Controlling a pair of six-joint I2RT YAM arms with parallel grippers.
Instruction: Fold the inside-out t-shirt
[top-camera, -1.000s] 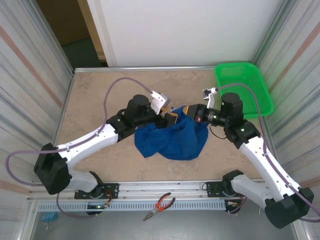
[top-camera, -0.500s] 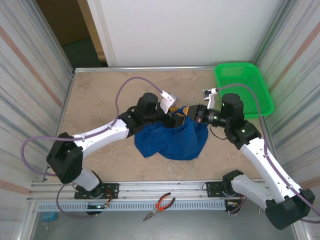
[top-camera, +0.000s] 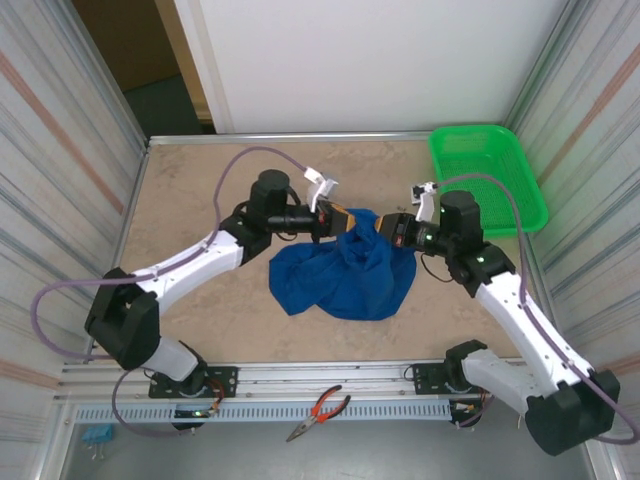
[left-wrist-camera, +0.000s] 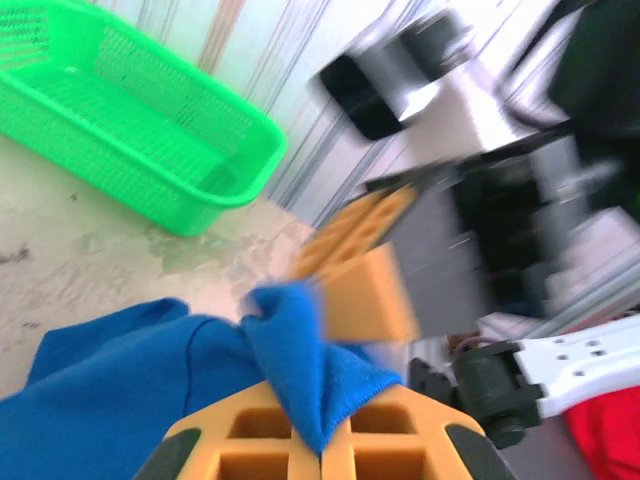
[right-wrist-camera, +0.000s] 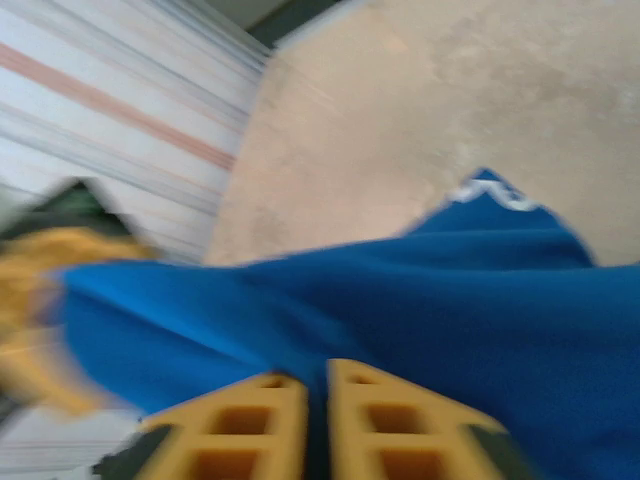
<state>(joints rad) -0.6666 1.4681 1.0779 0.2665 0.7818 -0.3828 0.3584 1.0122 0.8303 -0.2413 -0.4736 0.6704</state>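
The inside-out t-shirt (top-camera: 345, 275) is a royal-blue heap at the table's middle, its top edge lifted between the two grippers. My left gripper (top-camera: 345, 222) is shut on a fold of its hem (left-wrist-camera: 320, 445), and the cloth (left-wrist-camera: 120, 390) hangs down below it. My right gripper (top-camera: 378, 226) faces it from the right, almost tip to tip. Its fingers (right-wrist-camera: 317, 375) stand a thin gap apart with blue cloth (right-wrist-camera: 450, 300) running between them. A small white print mark (right-wrist-camera: 490, 195) shows on the cloth.
A green mesh basket (top-camera: 487, 175) stands at the back right corner (left-wrist-camera: 120, 120). Orange-handled pliers (top-camera: 320, 410) lie on the rail in front of the table. Bare tabletop lies left and behind the heap, with panel walls on both sides.
My left gripper has come in from the left, closed on the shirt's raised edge and drawn back a little. The right gripper's fingers have eased slightly apart.
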